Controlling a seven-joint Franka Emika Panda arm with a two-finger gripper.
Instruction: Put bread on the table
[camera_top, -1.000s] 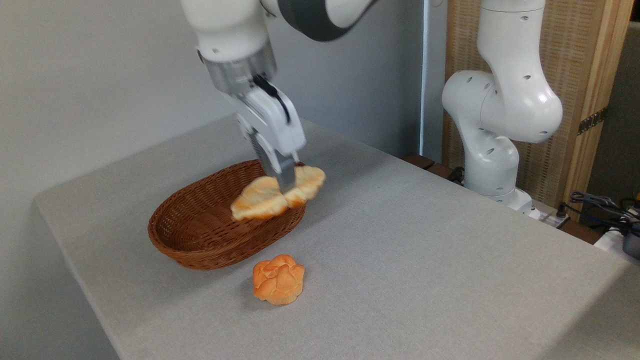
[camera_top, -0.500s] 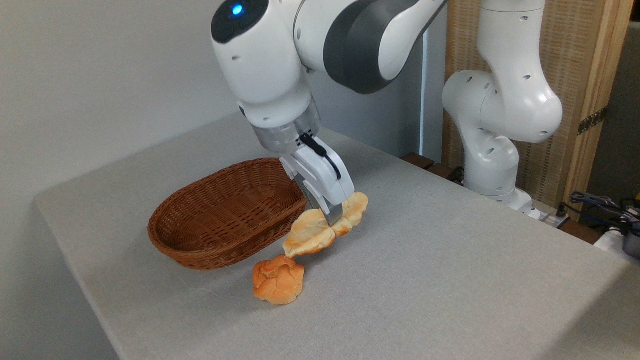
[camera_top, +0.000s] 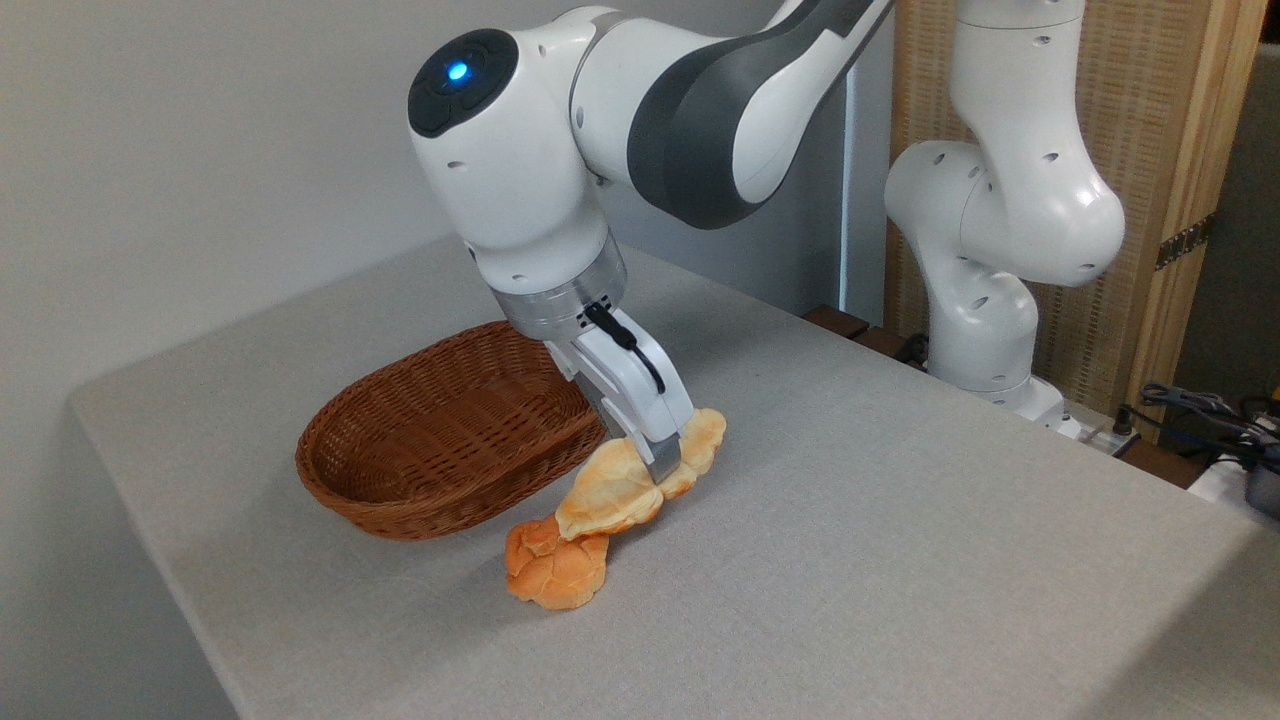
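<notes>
I see the bread (camera_top: 625, 482) as a flat, elongated pastry, pale golden with browner edges and a lobed, scalloped outline, tilted so its lower end dips toward the small orange knotted bun (camera_top: 553, 570). That lower end overlaps the bun's top; I cannot tell whether the two touch. The bun sits on the table (camera_top: 900, 540), a wide surface covered in light grey cloth, just in front of the brown wicker basket (camera_top: 440, 440). Behind the basket rises a plain pale wall, and off to the basket's right stand the arm's white base and a woven panel in a wooden frame, with cables beyond the table's edge. The gripper (camera_top: 662, 462) is opening around the bread's middle, letting it go beside the basket's right rim.
</notes>
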